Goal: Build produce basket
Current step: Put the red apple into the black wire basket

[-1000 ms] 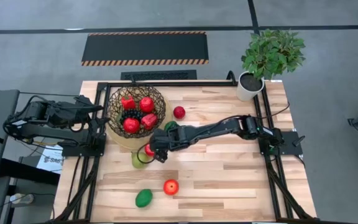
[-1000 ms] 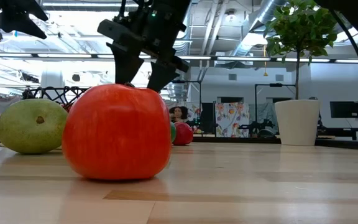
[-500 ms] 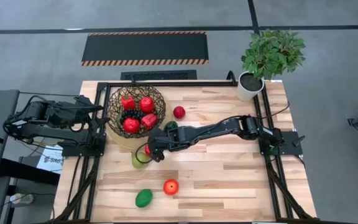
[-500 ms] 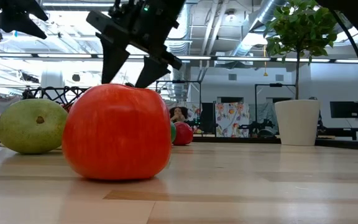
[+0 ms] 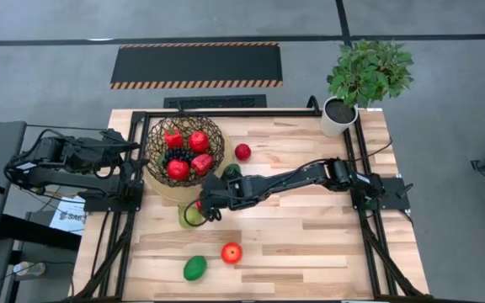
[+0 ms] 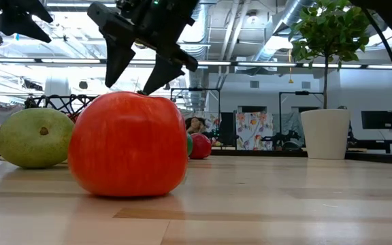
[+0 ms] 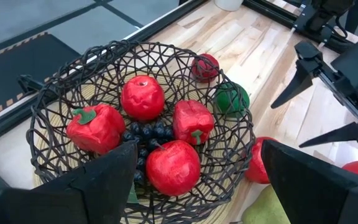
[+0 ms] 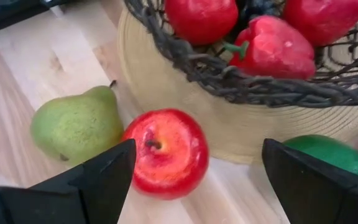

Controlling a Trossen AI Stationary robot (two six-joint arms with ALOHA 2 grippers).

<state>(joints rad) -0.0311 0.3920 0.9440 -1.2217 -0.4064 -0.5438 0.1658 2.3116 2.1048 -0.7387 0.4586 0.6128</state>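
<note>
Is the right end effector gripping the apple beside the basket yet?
No. The right end effector is open above the red apple, its fingers clear of it.

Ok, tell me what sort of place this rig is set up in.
Probably an indoor robotics lab or industrial workspace. The low view shows exposed ceiling ducts and bright overhead lighting, the high view a grey floor with a hazard-striped mat, and the wooden table carries two framed robot arms.

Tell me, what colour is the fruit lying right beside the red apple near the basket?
Yellow-green: it is a pear, clearest in the right wrist view.
</note>
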